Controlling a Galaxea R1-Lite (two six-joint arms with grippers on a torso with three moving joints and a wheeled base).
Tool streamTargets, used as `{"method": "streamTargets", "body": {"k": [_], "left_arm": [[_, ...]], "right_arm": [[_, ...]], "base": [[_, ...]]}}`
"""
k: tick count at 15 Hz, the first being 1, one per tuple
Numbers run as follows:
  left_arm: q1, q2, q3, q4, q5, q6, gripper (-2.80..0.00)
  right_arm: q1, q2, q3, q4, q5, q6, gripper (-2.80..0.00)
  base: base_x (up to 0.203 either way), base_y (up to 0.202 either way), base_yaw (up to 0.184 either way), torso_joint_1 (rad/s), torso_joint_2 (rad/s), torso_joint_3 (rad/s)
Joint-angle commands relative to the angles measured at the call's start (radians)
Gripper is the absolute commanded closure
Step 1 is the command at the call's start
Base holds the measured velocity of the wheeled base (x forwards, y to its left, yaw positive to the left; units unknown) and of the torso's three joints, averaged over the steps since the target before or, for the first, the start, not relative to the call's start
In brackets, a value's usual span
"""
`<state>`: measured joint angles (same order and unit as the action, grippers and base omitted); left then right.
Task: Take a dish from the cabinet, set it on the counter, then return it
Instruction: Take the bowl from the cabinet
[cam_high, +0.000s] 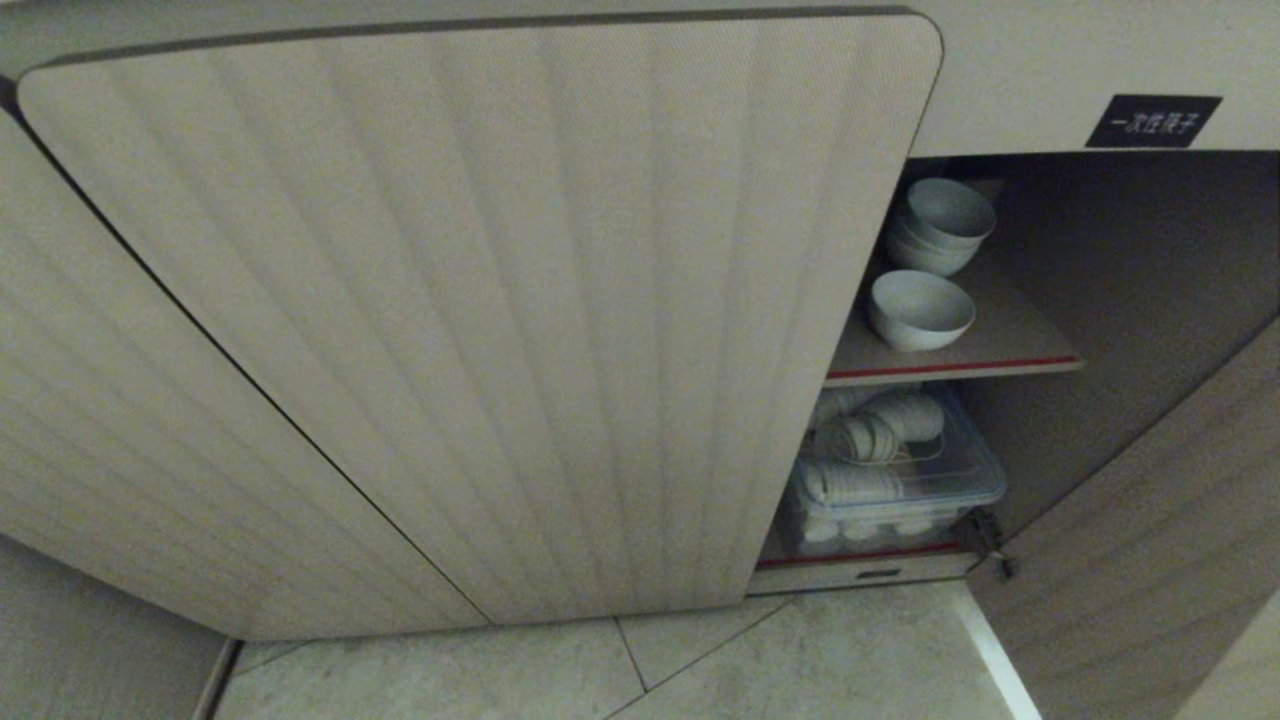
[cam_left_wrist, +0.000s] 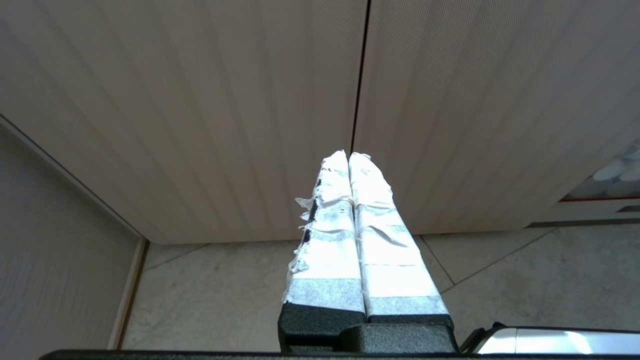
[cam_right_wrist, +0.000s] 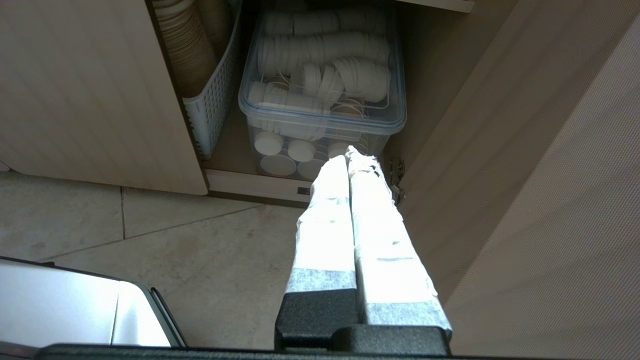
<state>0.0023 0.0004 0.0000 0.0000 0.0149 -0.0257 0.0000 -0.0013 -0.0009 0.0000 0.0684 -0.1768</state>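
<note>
1. Facing the shut door (cam_high: 480, 320), the left gripper (cam_left_wrist: 348, 156), jaws pressed together, is far from any dish.
2. If it reaches for the near bowl (cam_high: 920, 310) on the shelf (cam_high: 1000, 355), the right gripper (cam_right_wrist: 348, 152), also closed, could knock the stack (cam_high: 940, 232) behind.

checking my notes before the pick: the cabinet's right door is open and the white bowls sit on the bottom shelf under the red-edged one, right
Not quite. The right door of the cabinet is open, but the white bowls sit on top of the red-edged shelf, as the head view shows. Below that shelf is a clear plastic bin of white lids.
</note>
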Motion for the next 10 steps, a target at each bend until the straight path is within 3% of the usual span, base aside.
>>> {"method": "streamTargets", "body": {"k": [1,4,7,10], "left_arm": [[0.001,0.000,0.000,0.000,0.000,0.000,0.00],[0.001,0.000,0.000,0.000,0.000,0.000,0.00],[0.001,0.000,0.000,0.000,0.000,0.000,0.00],[0.001,0.000,0.000,0.000,0.000,0.000,0.00]], "right_arm": [[0.001,0.001,-0.002,0.002,0.001,-0.001,0.00],[0.001,0.001,-0.010,0.008,-0.001,-0.008,0.00],[0.000,0.001,-0.062,0.130,-0.001,-0.009,0.00],[0.001,0.005,-0.072,0.160,-0.001,-0.009,0.00]], "base": [[0.000,0.000,0.000,0.000,0.00,0.000],[0.000,0.000,0.000,0.000,0.00,0.000],[0.000,0.000,0.000,0.000,0.00,0.000],[0.000,0.000,0.000,0.000,0.00,0.000]]}}
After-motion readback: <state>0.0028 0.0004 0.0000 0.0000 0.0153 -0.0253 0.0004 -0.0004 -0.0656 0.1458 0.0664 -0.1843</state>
